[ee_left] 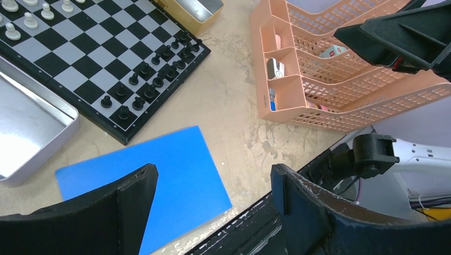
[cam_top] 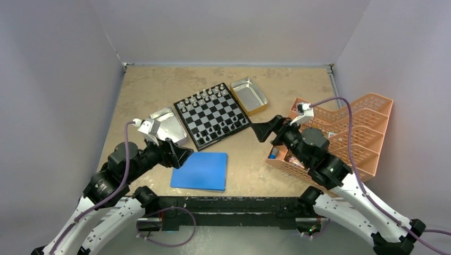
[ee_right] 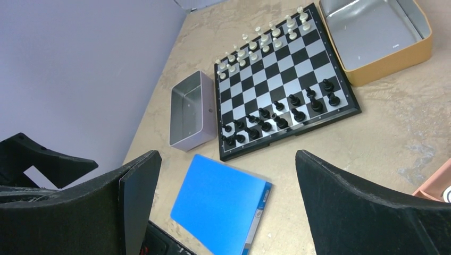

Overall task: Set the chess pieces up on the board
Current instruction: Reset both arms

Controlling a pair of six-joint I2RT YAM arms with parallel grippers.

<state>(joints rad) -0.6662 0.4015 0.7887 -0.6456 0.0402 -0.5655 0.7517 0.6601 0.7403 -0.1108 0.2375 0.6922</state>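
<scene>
The board [cam_top: 213, 116] lies mid-table, turned at a slant. Silvery-white chess pieces [cam_top: 205, 96] line its far edge in two rows. Black chess pieces [cam_top: 226, 127] stand along its near edge. The right wrist view shows the board [ee_right: 282, 79] with black pieces [ee_right: 276, 114] and white pieces [ee_right: 263, 40]. In the left wrist view, black pieces [ee_left: 154, 74] fill the board's [ee_left: 90, 58] near rows. My left gripper [cam_top: 183, 154] hovers open and empty above the blue folder, near the board's left corner. My right gripper [cam_top: 263, 130] is open and empty, just right of the board.
A blue folder [cam_top: 201, 171] lies in front of the board. An empty silver tin [cam_top: 169, 125] sits at the board's left, a gold-sided tin [cam_top: 249, 95] at its far right. An orange basket rack [cam_top: 345, 133] holding small items stands on the right.
</scene>
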